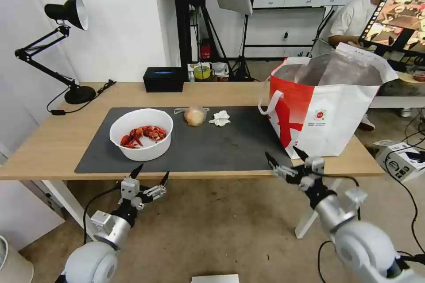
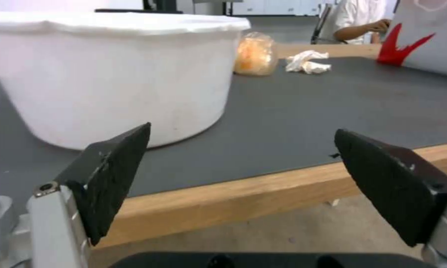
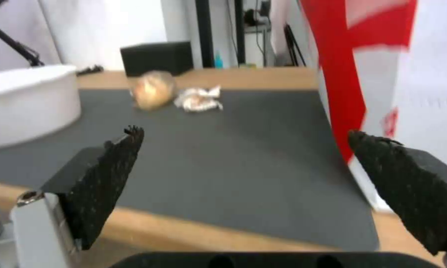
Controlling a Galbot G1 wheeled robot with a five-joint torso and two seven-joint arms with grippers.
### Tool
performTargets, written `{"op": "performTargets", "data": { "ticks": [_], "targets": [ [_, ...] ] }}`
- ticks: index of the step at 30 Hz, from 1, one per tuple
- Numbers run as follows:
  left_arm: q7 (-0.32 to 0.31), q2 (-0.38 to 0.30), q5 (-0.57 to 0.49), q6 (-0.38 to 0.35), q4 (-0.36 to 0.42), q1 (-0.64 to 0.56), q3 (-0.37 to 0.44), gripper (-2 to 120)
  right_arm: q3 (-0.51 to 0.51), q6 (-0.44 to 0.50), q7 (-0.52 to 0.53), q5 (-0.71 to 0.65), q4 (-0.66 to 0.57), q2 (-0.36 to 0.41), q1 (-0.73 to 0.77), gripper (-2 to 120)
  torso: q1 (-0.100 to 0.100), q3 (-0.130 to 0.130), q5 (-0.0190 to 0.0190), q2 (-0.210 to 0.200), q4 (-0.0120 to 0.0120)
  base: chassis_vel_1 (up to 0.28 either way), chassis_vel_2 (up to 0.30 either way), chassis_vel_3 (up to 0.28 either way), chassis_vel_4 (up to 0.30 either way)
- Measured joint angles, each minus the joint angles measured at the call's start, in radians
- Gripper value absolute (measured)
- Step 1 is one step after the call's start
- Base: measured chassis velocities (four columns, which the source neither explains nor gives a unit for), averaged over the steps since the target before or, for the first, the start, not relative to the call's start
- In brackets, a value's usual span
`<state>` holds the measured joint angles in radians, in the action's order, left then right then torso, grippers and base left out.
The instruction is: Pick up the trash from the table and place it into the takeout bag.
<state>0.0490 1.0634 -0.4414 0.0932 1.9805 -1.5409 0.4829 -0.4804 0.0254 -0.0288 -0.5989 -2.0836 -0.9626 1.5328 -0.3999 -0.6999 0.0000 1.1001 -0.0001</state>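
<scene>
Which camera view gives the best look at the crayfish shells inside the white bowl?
The head view: it looks down into the white bowl, so the red crayfish shells are plainly visible. The left wrist view shows the bowl's outer wall from the side; its rim hides the contents. The right wrist view catches part of the bowl at its edge, no shells.

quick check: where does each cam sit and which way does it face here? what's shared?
Head view: high, looking down over the table; both arms below its near edge, left hand, right hand.
Left wrist view: at table-edge height, facing the white bowl; own open fingers frame it.
Right wrist view: low at the near edge, facing the takeout bag; own open fingers.
Shared: all three show the bun and tissue.
</scene>
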Motion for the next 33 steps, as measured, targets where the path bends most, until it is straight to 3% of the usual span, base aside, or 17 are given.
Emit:
{"op": "performTargets", "data": {
  "ticks": [26, 33],
  "targets": [
    [0.016, 0.04, 0.009, 0.013, -0.021, -0.031, 0.017, 100, 0.031, 0.001, -0.005, 0.008, 0.032, -0.021, 0.015, 100, 0.0, 0.0, -0.0001, 0.0, 0.0001, 0.0, 0.0, 0.0, 0.0],
    [0.017, 0.049, 0.012, 0.014, -0.023, -0.028, 0.013, 100, 0.094, -0.031, 0.019, -0.016, 0.036, 0.012, -0.084, 100, 0.0, 0.0, 0.0, 0.0, 0.0001, 0.0, 0.0, 0.0, 0.0]
  ]
}}
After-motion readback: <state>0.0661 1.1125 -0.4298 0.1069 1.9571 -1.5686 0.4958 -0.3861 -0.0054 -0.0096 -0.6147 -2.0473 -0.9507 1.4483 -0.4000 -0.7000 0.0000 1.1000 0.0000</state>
